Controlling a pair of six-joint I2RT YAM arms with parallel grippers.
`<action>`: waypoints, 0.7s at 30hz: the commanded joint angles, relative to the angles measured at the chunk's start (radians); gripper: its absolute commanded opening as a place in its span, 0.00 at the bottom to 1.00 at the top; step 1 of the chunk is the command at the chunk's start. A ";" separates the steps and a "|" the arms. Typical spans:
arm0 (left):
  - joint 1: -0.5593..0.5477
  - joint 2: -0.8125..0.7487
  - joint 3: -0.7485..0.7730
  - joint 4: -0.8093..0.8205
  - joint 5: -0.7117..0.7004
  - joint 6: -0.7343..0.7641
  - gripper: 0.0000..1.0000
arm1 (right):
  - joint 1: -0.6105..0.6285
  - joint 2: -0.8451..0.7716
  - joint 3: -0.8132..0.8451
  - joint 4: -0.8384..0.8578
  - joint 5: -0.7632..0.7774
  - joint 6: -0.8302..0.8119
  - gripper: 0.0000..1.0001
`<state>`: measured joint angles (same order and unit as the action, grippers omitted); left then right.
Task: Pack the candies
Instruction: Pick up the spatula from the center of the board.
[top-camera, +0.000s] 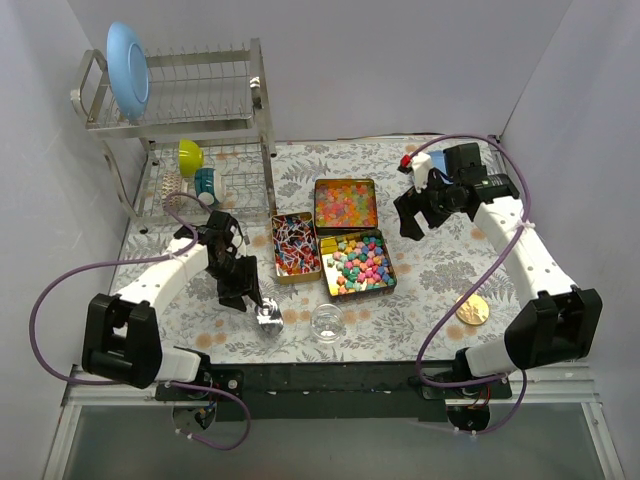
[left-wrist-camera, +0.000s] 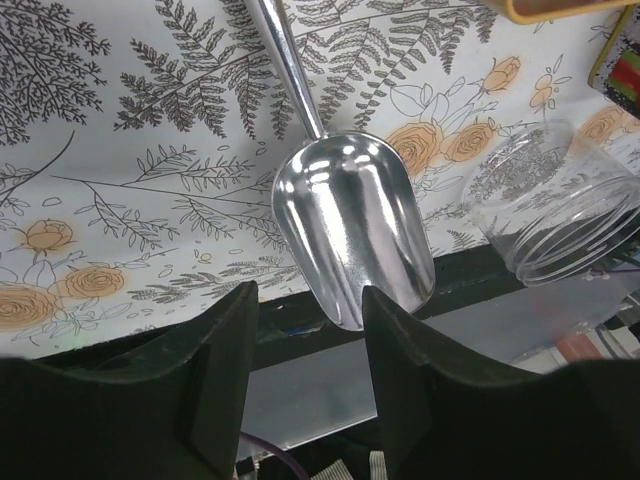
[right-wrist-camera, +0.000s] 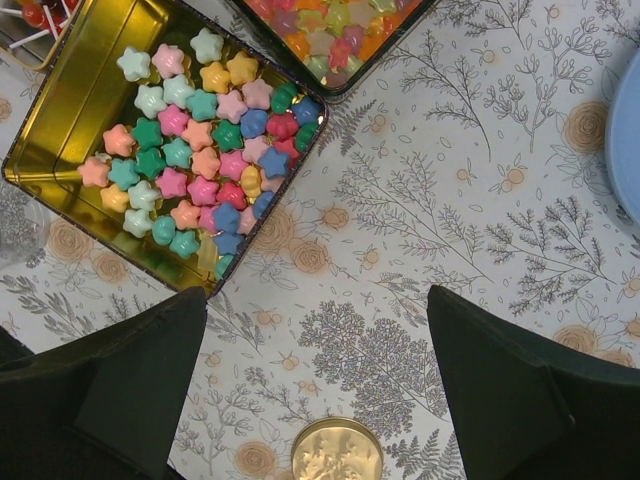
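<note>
Three open gold tins hold the candies: orange-pink gummies (top-camera: 345, 203), red-blue-white wrapped ones (top-camera: 295, 247), and chunky star-shaped pink, green, yellow and blue pieces (top-camera: 357, 262). The star pieces (right-wrist-camera: 190, 150) and the gummies (right-wrist-camera: 330, 30) also show in the right wrist view. A metal scoop (top-camera: 268, 318) and a clear jar (top-camera: 327, 321) sit near the front edge. My left gripper (top-camera: 244, 297) is open and empty, hovering just over the scoop (left-wrist-camera: 355, 225), with the jar (left-wrist-camera: 555, 210) to its right. My right gripper (top-camera: 412, 222) is open and empty above bare tablecloth, right of the tins.
A round gold lid (top-camera: 473, 309) lies at the front right and shows below my right gripper (right-wrist-camera: 337, 452). A dish rack (top-camera: 255, 105) at the back left holds a blue plate (top-camera: 128, 68), a yellow-green bowl (top-camera: 190, 156) and a teal cup (top-camera: 205, 182).
</note>
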<state>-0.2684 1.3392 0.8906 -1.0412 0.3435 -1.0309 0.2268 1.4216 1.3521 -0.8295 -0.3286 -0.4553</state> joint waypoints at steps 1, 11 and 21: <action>-0.002 0.018 0.015 -0.023 0.044 -0.038 0.45 | 0.008 0.026 0.022 -0.003 -0.001 -0.017 0.98; -0.020 0.095 -0.088 0.052 0.086 -0.104 0.32 | 0.014 0.059 0.065 0.001 0.003 -0.013 0.98; 0.018 0.080 -0.001 0.061 0.022 -0.040 0.00 | 0.026 0.079 0.097 0.012 -0.013 -0.019 0.98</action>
<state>-0.2790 1.4517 0.8131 -0.9932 0.3897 -1.1152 0.2420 1.4841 1.3750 -0.8330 -0.3202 -0.4671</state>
